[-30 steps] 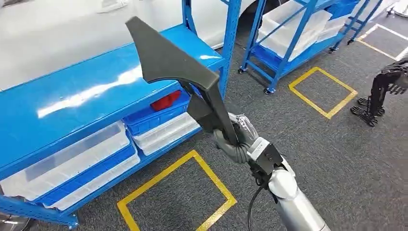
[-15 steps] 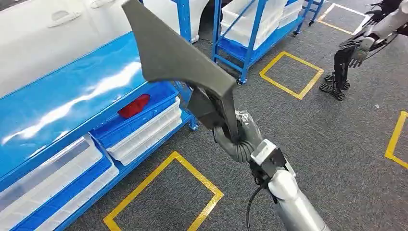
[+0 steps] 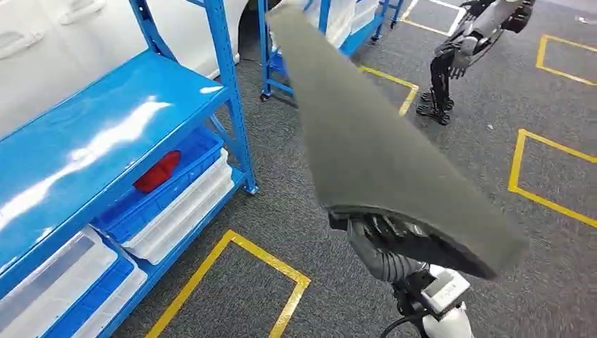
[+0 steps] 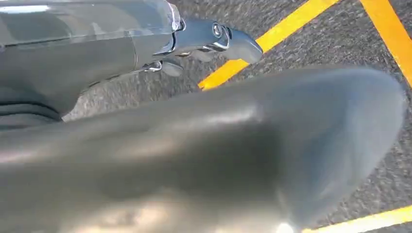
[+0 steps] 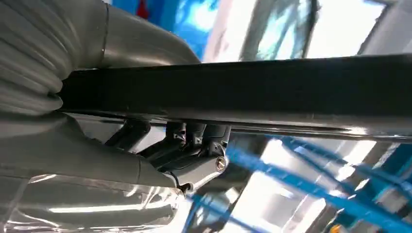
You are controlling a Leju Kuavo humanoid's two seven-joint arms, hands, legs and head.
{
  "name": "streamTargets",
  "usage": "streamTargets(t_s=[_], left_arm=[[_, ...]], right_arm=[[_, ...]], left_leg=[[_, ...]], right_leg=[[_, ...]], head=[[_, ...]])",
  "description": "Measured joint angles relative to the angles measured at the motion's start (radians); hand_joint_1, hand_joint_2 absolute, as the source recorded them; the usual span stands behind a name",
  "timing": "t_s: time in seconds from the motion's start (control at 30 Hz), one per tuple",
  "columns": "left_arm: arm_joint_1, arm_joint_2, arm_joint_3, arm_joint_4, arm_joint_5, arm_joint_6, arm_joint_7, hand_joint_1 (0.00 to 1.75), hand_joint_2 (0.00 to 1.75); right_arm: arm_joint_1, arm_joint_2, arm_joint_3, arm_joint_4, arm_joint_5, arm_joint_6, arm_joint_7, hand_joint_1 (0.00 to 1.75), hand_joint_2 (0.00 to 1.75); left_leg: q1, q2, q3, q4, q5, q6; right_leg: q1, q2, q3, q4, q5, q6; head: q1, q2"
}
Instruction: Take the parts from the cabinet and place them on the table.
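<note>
Item in transit: dark trim part (image 3: 380,148), clamped in right hand (image 3: 384,246); left hand (image 4: 145,43) state indeterminate; next requires locating table.

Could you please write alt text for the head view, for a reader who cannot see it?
The robot's right hand holds up a large dark grey part over grey carpet with yellow floor markings. A blue shelving rack with bins stands at left.

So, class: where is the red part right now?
In the head view, the red part lies at the left, in a blue bin on the blue rack's lower level, above a clear bin.
</note>
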Motion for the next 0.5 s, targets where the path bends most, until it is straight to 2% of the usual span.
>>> streamTargets(t_s=[0.03, 0.07, 0.1, 0.13, 0.17, 0.2, 0.23, 0.3, 0.33, 0.37, 0.4, 0.43, 0.47, 0.5], left_arm=[[-0.002, 0.0, -0.001, 0.0, -0.003, -0.002, 0.0, 0.0, 0.0], [-0.004, 0.0, -0.001, 0.0, -0.003, -0.005, 0.001, 0.0, 0.0], [-0.007, 0.0, -0.002, 0.0, -0.003, -0.007, 0.001, 0.0, 0.0], [-0.01, 0.0, -0.002, 0.0, -0.004, -0.008, 0.002, 0.0, 0.0], [-0.013, 0.0, -0.002, 0.0, -0.004, -0.009, 0.002, 0.0, 0.0], [-0.015, 0.0, -0.002, 0.0, -0.004, -0.009, 0.002, 0.0, 0.0], [-0.015, 0.0, -0.002, 0.0, -0.004, -0.01, 0.002, 0.0, 0.0], [-0.018, 0.0, -0.002, 0.0, -0.004, -0.01, 0.002, 0.0, 0.0], [-0.021, -0.001, -0.002, 0.0, -0.005, -0.011, 0.002, 0.0, 0.0], [-0.023, 0.0, -0.003, 0.0, -0.007, -0.012, 0.001, 0.0, 0.0], [-0.022, 0.0, -0.003, 0.0, -0.007, -0.013, -0.001, 0.0, 0.0], [-0.021, 0.0, -0.003, 0.0, -0.007, -0.014, -0.001, 0.0, 0.0], [-0.02, 0.0, -0.003, 0.0, -0.007, -0.014, 0.0, 0.0, 0.0], [-0.019, -0.001, -0.003, 0.0, -0.006, -0.014, 0.0, 0.0, 0.0]], right_arm=[[-0.003, -0.002, -0.003, 0.015, 0.013, -0.011, 0.007, 1.75, 1.75], [-0.01, -0.002, -0.005, 0.032, 0.024, -0.025, 0.017, 1.75, 1.75], [-0.023, -0.002, -0.008, 0.049, 0.036, -0.036, 0.026, 1.75, 1.75], [-0.04, -0.002, -0.01, 0.067, 0.043, -0.044, 0.033, 1.75, 1.75], [-0.056, -0.001, -0.011, 0.08, 0.048, -0.048, 0.037, 1.75, 1.75], [-0.068, -0.001, -0.012, 0.092, 0.048, -0.05, 0.038, 1.75, 1.75], [-0.079, 0.0, -0.012, 0.103, 0.049, -0.051, 0.038, 1.75, 1.75], [-0.091, 0.002, -0.013, 0.118, 0.053, -0.057, 0.05, 1.75, 1.75], [-0.099, 0.003, -0.013, 0.124, 0.058, -0.063, 0.057, 1.75, 1.75], [-0.109, 0.006, -0.014, 0.134, 0.062, -0.066, 0.064, 1.75, 1.75], [-0.126, 0.009, -0.015, 0.144, 0.063, -0.066, 0.072, 1.75, 1.75], [-0.142, 0.013, -0.015, 0.153, 0.063, -0.064, 0.076, 1.75, 1.75], [-0.154, 0.014, -0.015, 0.163, 0.061, -0.062, 0.078, 1.75, 1.75], [-0.162, 0.014, -0.015, 0.175, 0.06, -0.061, 0.08, 1.75, 1.75]], left_leg=[[0.0, 0.013, 0.0, 0.0, -0.001, -0.001], [0.0, 0.024, 0.001, 0.0, -0.002, -0.002], [0.0, 0.035, 0.003, 0.0, -0.003, -0.004], [-0.001, 0.044, 0.006, 0.0, -0.005, -0.007], [-0.002, 0.052, 0.01, -0.001, -0.006, -0.01], [-0.008, 0.059, 0.011, 0.0, -0.009, -0.017], [-0.005, 0.063, 0.012, -0.003, -0.009, -0.024], [-0.003, 0.08, 0.018, -0.01, -0.008, -0.036], [-0.008, 0.091, 0.019, -0.011, -0.012, -0.043], [0.0, 0.049, 0.015, 0.008, -0.027, -0.045], [0.001, 0.012, -0.007, 0.061, -0.061, -0.044], [0.002, -0.01, -0.046, 0.144, -0.103, -0.044], [0.002, -0.02, -0.088, 0.228, -0.138, -0.045], [0.001, -0.023, -0.127, 0.3, -0.157, -0.046]], right_leg=[[-0.002, -0.002, -0.005, 0.007, 0.011, 0.001], [-0.002, -0.006, 0.014, -0.034, 0.041, 0.001], [-0.002, -0.014, 0.062, -0.123, 0.087, -0.002], [0.0, -0.034, 0.12, -0.228, 0.129, -0.007], [0.007, -0.082, 0.161, -0.306, 0.135, -0.016], [0.015, -0.089, 0.162, -0.307, 0.132, -0.024], [0.02, -0.074, 0.159, -0.308, 0.133, -0.031], [0.022, -0.055, 0.154, -0.309, 0.134, -0.041], [0.018, -0.043, 0.163, -0.321, 0.142, -0.05], [0.012, -0.035, 0.167, -0.33, 0.147, -0.056], [0.011, -0.027, 0.167, -0.332, 0.149, -0.065], [0.011, -0.014, 0.167, -0.331, 0.149, -0.066], [0.013, -0.002, 0.167, -0.331, 0.148, -0.067], [0.016, 0.011, 0.167, -0.33, 0.147, -0.068]], head=[[0.002, 0.0], [0.001, 0.0], [0.002, 0.0], [0.001, 0.0], [0.002, 0.0], [-0.002, 0.0], [-0.001, 0.0], [-0.001, 0.0], [-0.003, 0.0], [-0.005, 0.0], [-0.005, 0.0], [-0.01, 0.0], [-0.015, 0.0], [-0.014, 0.0]])
